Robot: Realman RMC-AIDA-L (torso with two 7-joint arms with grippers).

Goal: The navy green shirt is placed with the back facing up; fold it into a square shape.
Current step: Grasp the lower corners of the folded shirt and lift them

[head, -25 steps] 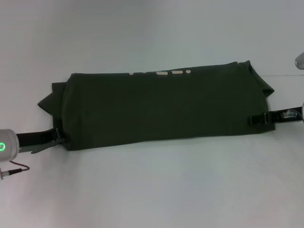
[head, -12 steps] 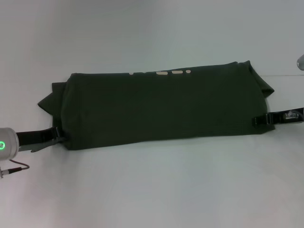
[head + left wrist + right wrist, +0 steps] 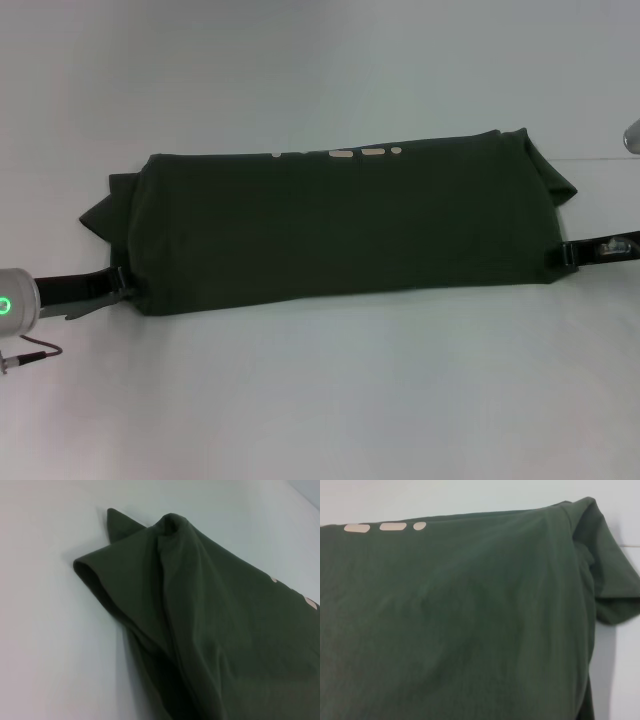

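The navy green shirt [image 3: 340,225] lies on the white table [image 3: 320,400], folded into a long band from left to right. Cream lettering [image 3: 358,153] peeks out along its far edge. A sleeve sticks out at each end, left [image 3: 105,215] and right [image 3: 560,185]. My left gripper [image 3: 122,285] is low on the table at the band's near left corner, shut, its tips touching the cloth. My right gripper [image 3: 562,254] is at the near right corner, just off the edge, closing. The shirt fills about half of the left wrist view [image 3: 210,630] and most of the right wrist view [image 3: 470,620].
The white table spreads in front of and behind the shirt. A cable [image 3: 30,355] hangs from my left arm at the left edge. A bit of grey hardware [image 3: 632,135] shows at the far right edge.
My right gripper has slid right, off the top of the shirt's near right corner to its edge. The shirt stayed in place. The left gripper has barely moved.
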